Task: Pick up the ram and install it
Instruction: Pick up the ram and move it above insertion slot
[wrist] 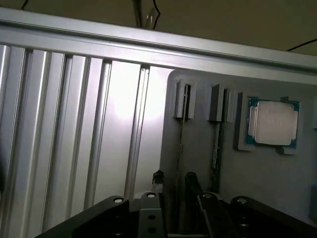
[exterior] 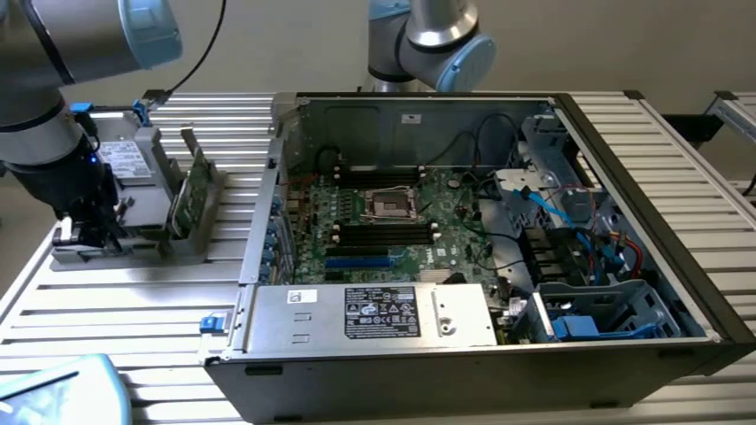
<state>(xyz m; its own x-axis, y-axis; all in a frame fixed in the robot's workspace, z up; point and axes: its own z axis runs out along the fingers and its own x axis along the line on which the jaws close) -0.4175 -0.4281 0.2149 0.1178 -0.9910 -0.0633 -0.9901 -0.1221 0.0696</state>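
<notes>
In the wrist view the ram point(wrist: 181, 144) shows edge-on as a thin dark stick standing in a slot of the grey holder point(wrist: 198, 114). A second thin green stick point(wrist: 216, 153) stands in the slot beside it. My gripper point(wrist: 174, 179) is open, with one finger on each side of the ram's near end and a gap to both. In the exterior view my gripper point(exterior: 88, 235) hangs low over the holder point(exterior: 148, 239), at the end nearest the exterior view's left.
A square silver CPU point(wrist: 273, 122) lies in a recess of the holder. A green board point(exterior: 186, 190) stands upright in the holder. The open computer case point(exterior: 473, 354) with its motherboard point(exterior: 390, 221) and black slots sits at the exterior view's right. A second arm point(exterior: 431, 40) stands behind it.
</notes>
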